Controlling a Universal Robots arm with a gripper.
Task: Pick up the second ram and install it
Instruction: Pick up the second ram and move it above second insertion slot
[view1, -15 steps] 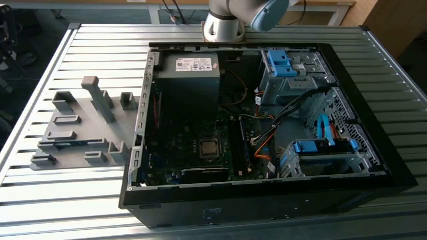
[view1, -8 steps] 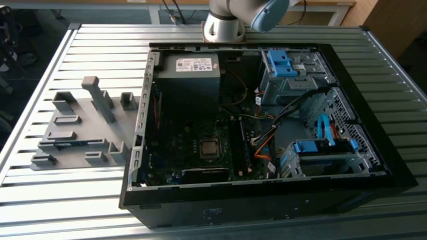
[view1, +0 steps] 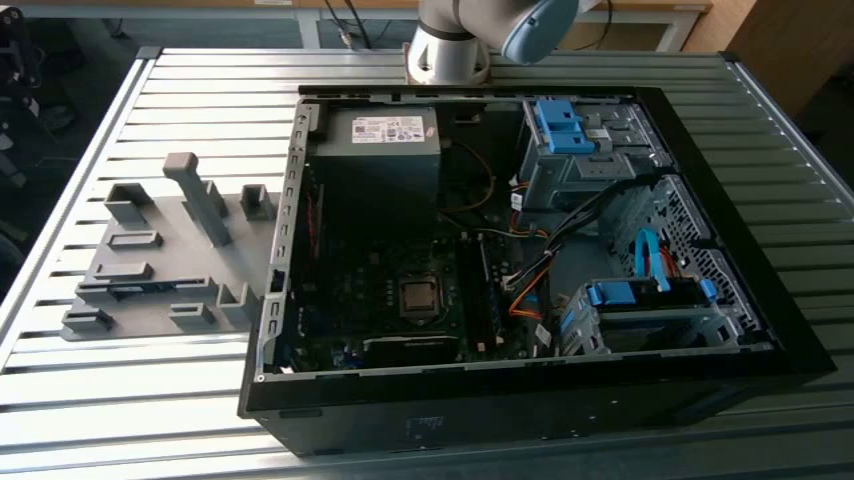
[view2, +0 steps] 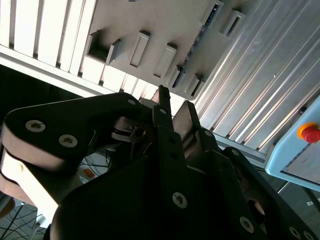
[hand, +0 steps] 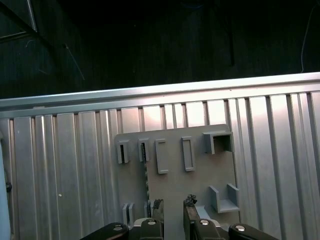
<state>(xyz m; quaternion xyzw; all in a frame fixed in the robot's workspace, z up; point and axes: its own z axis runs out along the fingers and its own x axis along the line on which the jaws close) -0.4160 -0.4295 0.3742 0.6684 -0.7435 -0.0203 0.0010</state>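
The second ram (view1: 138, 290) is a thin blue-green stick standing on edge in a slot of the grey holder tray (view1: 200, 270), at the exterior view's left beside the open computer case (view1: 534, 250). In the first wrist view the ram (hand: 145, 177) is a narrow strip running between two tray slots. The second wrist view shows it (view2: 196, 46) edge-on. My gripper (hand: 173, 204) hangs well above the tray (hand: 200, 175), a little to one side of the stick. Its black fingers (view2: 162, 100) stand apart with nothing between them, so the gripper (view2: 174, 107) is open.
The tray carries several grey blocks and one tall post (view1: 200, 195). The case holds a motherboard (view1: 400, 290), a power supply (view1: 380, 135), loose cables and blue drive-bay latches (view1: 561, 125). All of it rests on a slatted metal table (view1: 160, 400). The arm's base (view1: 447, 50) stands behind the case.
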